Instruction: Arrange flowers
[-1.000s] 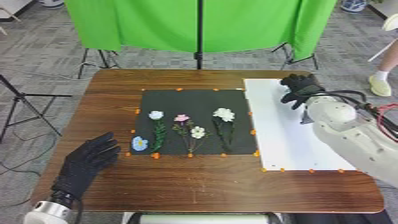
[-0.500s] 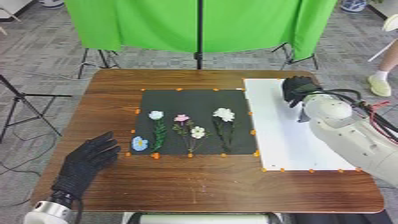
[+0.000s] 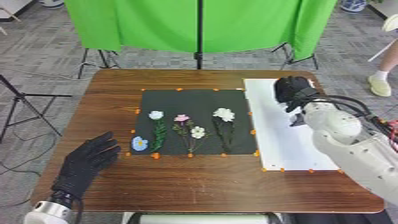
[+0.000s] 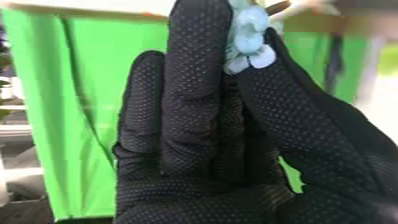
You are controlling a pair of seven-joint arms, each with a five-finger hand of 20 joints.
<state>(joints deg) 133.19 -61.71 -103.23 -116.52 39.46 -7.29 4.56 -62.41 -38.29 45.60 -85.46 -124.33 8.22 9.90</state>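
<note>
- Spanning the middle and lower part of the head view, the brown wooden table [image 3: 187,187] is the largest thing.
- The green backdrop cloth [image 3: 147,27] hangs across the top of the frame, with a black pole [image 3: 200,37] upright at its middle.
- The white sheet [image 3: 282,150] lies on the table, right of centre, running up under the right arm.
- The black sheet [image 3: 169,100], a bit smaller, lies at the centre, just beside the white one.
- The left hand [image 3: 91,154] is at lower left, left of the black sheet, its fingers relaxed and extended, holding nothing (an idle, easy pose).
- The right hand [image 3: 292,90] is at upper right, above the far end of the white sheet; the right wrist view has it pinching a pale blue artificial flower [image 4: 250,32] between thumb and fingers, near their tips.
- The white double-petalled flower [image 3: 224,114] is on the right part of the black sheet, its dark stems toward the bottom of the frame.
- The white flower with a leafy green stem [image 3: 156,115] lies on the left part of that sheet, head up the frame.
- The pink flower [image 3: 181,118] and cream flower [image 3: 197,132] lie close together at mid-sheet, thin stems running down the frame.
- The blue flower [image 3: 139,144] sits at the sheet's lower left corner.
- Orange tape pieces [image 3: 155,156] dot the sheets' edges.
</note>
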